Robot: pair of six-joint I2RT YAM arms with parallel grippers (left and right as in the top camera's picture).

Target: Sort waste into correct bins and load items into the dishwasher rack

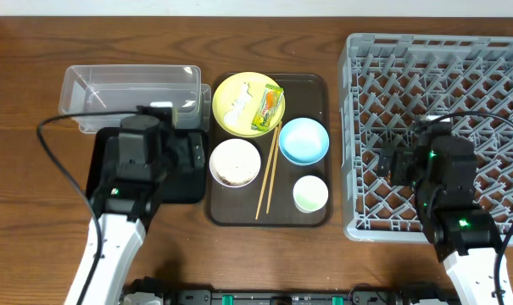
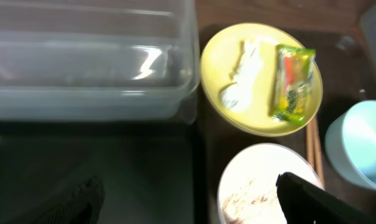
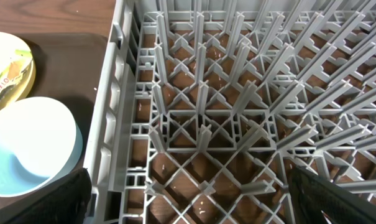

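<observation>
The yellow plate carries a crumpled white tissue and the green-yellow-orange wrapper. The white bowl, light blue bowl, small white cup and chopsticks lie on the brown serving tray. My left gripper is open and empty over the black tray, just below the clear tub. My right gripper is open and empty above the left part of the grey rack.
The dark brown serving tray sits between the two bins and the rack. The rack's left wall stands close to the blue bowl. Bare wooden table shows along the far edge.
</observation>
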